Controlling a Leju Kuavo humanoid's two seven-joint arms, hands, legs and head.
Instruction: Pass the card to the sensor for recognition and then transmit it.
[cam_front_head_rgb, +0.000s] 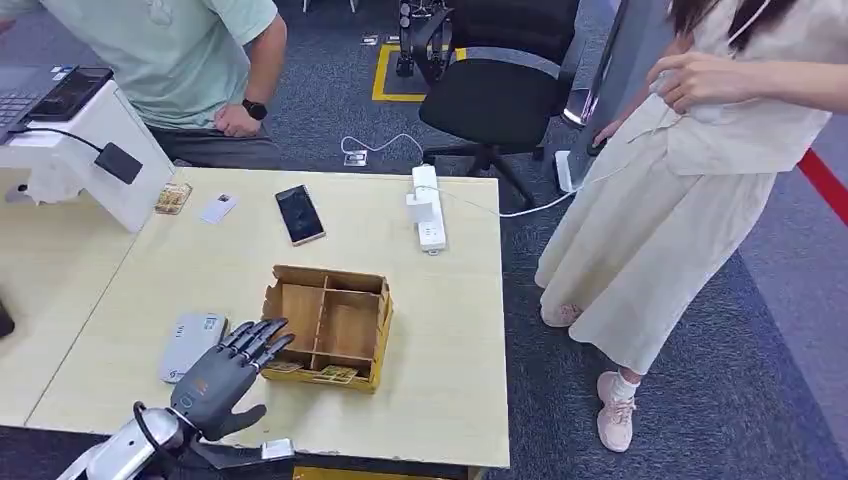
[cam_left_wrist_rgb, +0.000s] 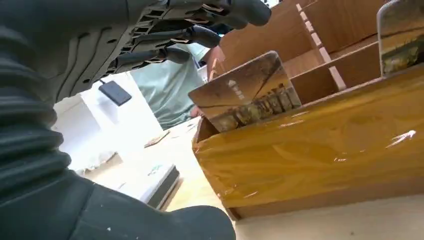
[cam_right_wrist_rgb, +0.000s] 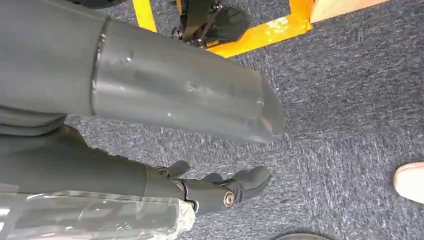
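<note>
Cards (cam_front_head_rgb: 337, 374) in wooden box (cam_front_head_rgb: 375, 340)

You were in an office: grey carpet tiles (cam_front_head_rgb: 330, 110) covered the floor, a black swivel chair (cam_front_head_rgb: 495, 95) stood behind the pale desk (cam_front_head_rgb: 450, 330), beside a laptop (cam_front_head_rgb: 40, 95) and power strip (cam_front_head_rgb: 428, 205).
</note>
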